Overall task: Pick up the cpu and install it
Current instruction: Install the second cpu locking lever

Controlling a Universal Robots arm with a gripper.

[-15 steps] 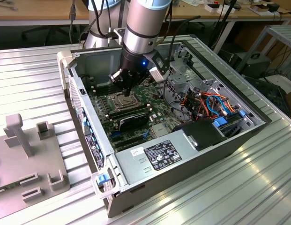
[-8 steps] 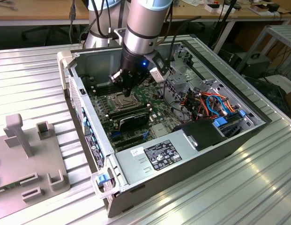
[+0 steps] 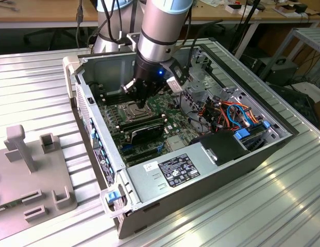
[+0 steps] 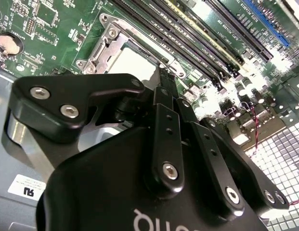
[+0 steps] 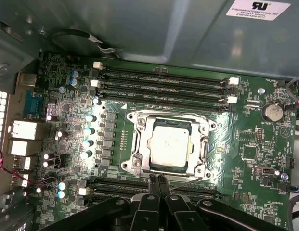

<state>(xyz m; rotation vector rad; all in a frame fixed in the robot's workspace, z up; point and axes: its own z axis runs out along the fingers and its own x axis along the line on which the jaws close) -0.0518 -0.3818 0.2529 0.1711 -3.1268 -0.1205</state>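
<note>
So the cpu is already sitting in the socket on the motherboard, flat and square inside the metal frame as far as I can tell from the first wrist view. In the second wrist view you get a sliver of it past the black linkage.

The end effector hangs right at the socket's edge, on the side by the nearer bank of memory slots. Its fingers are pressed together with nothing between them, so it isn't carrying anything. In the exterior view the arm reaches down into the open case, which lies on its side on the ribbed table, end effector low over the board.

My read: the pick-and-place part looks done, and we're at the tail of the install. The frame looks open around the chip, so I'd guess locking it down isn't done yet. Whatever follows calls for a light touch, since the tips are right beside the frame and a sideways bump could nudge the chip off its seat.
</note>
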